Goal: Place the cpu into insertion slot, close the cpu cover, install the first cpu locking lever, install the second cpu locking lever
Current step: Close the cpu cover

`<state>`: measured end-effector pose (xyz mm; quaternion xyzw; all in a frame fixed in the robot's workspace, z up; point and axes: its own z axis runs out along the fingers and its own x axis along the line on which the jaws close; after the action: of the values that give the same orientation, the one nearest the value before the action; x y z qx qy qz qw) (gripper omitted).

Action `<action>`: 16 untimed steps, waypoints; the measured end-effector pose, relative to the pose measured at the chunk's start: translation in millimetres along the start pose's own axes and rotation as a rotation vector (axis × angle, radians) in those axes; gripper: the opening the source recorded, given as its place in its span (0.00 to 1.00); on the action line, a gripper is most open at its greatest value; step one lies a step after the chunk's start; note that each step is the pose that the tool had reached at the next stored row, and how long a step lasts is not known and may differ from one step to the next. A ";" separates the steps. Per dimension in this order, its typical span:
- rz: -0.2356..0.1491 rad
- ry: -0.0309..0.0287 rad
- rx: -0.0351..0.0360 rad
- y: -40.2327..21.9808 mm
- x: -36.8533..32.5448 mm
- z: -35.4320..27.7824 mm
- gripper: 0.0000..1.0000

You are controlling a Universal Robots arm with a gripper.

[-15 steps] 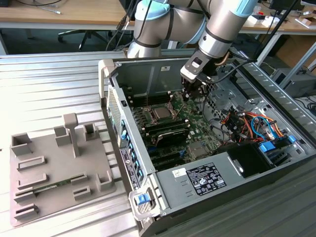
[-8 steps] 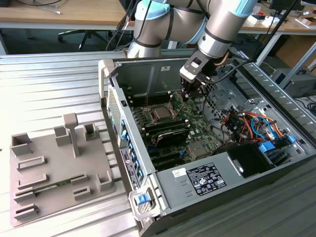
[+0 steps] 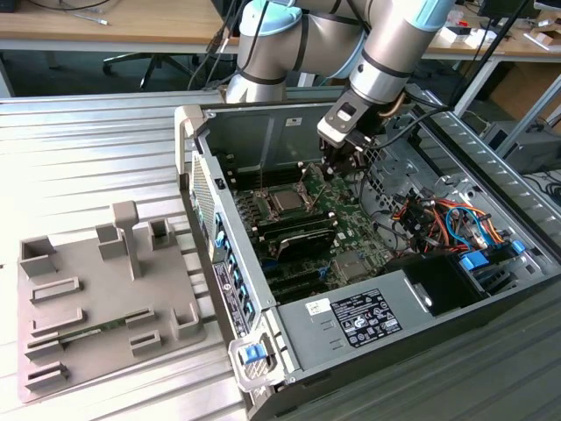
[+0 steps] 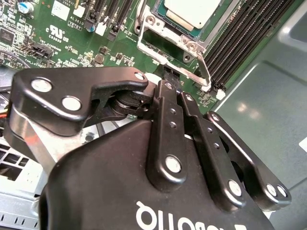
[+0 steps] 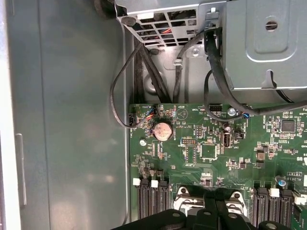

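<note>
- The computer case (image 3: 263, 132) lies on its side on the ribbed metal desk (image 3: 88, 158), open face up. This turns the motherboard (image 4: 72, 38) level, so the arm can come at the socket from above.
- A grey fixture tray (image 3: 105, 298) sits toward the desk's edge at the exterior view's left, well apart from the socket work.
- The cpu (image 4: 192, 10) is in its insertion slot on the board, silver top up. It lies flat and square to the socket.
- The cpu cover (image 4: 168, 32) stands raised at the socket's side as a silvery frame. I judge it still open.
- The thin wire locking levers stand up from the socket, not yet laid down along its side.
- The gripper (image 4: 169, 76) hangs low inside the case, just beside the socket's edge, tips pointing at the raised cover.
- Its fingers are drawn together with nothing seen between them. That suits pushing rather than grasping.
- Whether the tips actually touch the cover is hidden by the gripper's own linkage.
</note>
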<state>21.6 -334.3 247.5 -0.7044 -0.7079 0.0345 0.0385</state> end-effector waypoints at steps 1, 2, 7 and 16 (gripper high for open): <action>0.000 0.0000 0.0000 -0.1 0.0 0.0 0.11; 0.000 0.0000 0.0000 -0.2 0.0 0.1 0.11; 0.000 -0.0001 0.0000 -0.9 0.0 0.3 0.11; 0.000 0.0000 0.0000 -5.4 0.0 1.0 0.11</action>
<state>16.1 -334.3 247.0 -0.7044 -0.7079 0.0345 0.0385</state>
